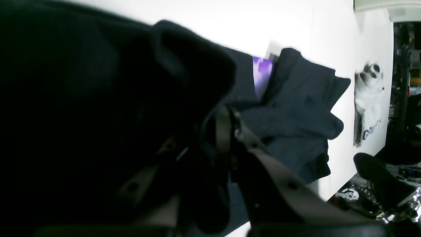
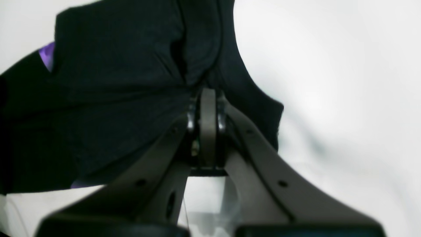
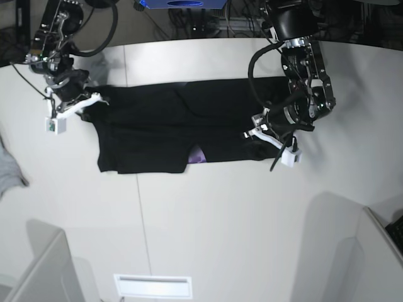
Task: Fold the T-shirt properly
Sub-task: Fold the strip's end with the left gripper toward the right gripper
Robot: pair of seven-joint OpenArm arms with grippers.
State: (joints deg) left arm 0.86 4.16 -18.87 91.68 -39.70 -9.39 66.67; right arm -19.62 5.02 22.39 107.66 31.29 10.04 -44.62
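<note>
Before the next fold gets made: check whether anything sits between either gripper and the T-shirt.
Nothing visible does. The right gripper is shut on the black T-shirt at one end, and the left gripper is shut on its cloth at the other. The bare white table lies around the shirt; a small grey cloth sits far off at its edge.

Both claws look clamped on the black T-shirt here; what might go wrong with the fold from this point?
1. The left claw pinches a thick bunch of the T-shirt, so layers may slip out unevenly.
2. The right claw grips only near an edge; a pull might free it.
3. The purple print peeks out at the lower hem, where cloth is already doubled, so the fold may end up crooked.
</note>
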